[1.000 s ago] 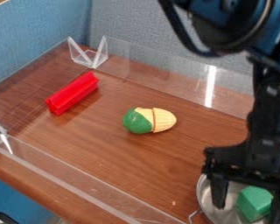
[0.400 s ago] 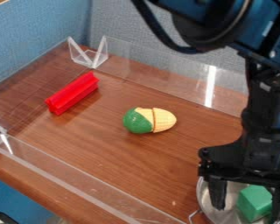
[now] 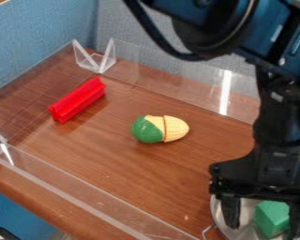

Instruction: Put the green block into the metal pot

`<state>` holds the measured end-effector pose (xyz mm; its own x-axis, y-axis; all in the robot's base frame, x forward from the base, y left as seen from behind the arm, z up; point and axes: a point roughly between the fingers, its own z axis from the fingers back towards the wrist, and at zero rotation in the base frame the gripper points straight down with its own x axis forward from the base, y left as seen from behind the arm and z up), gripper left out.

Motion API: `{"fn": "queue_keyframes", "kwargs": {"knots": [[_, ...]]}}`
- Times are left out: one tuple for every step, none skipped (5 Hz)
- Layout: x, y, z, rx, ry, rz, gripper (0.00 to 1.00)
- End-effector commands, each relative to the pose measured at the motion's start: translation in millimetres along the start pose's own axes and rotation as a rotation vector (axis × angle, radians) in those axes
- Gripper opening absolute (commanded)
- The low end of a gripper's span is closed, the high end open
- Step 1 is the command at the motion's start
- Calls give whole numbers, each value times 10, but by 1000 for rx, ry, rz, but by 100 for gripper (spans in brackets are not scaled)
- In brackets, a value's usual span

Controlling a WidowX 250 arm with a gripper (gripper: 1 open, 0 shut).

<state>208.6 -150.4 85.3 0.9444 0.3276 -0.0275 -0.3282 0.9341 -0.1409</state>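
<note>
The green block (image 3: 273,218) is a small bright-green cube at the bottom right, lying inside the metal pot (image 3: 217,212). Only a bit of the pot's shiny rim shows at the frame's lower edge. My black gripper (image 3: 264,206) hangs straight down over the pot. Its fingers (image 3: 232,204) stand apart on either side of the block, with a gap showing on the left, so it is open. The arm hides most of the pot.
A long red block (image 3: 78,98) lies at the left. A green-and-yellow toy food piece (image 3: 159,128) sits mid-table. Clear acrylic walls (image 3: 178,80) ring the wooden table, with a clear stand (image 3: 97,58) at the back left corner.
The arm has shifted slightly to the left above the pot. The green block stays in the same place between the fingers.
</note>
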Motion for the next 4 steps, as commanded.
{"fn": "queue_keyframes", "kwargs": {"knots": [[5, -38, 69, -51, -28, 21, 100], [10, -30, 49, -56, -29, 37, 100], [15, -28, 46, -58, -31, 41, 100], [19, -31, 45, -58, -34, 42, 100]]}}
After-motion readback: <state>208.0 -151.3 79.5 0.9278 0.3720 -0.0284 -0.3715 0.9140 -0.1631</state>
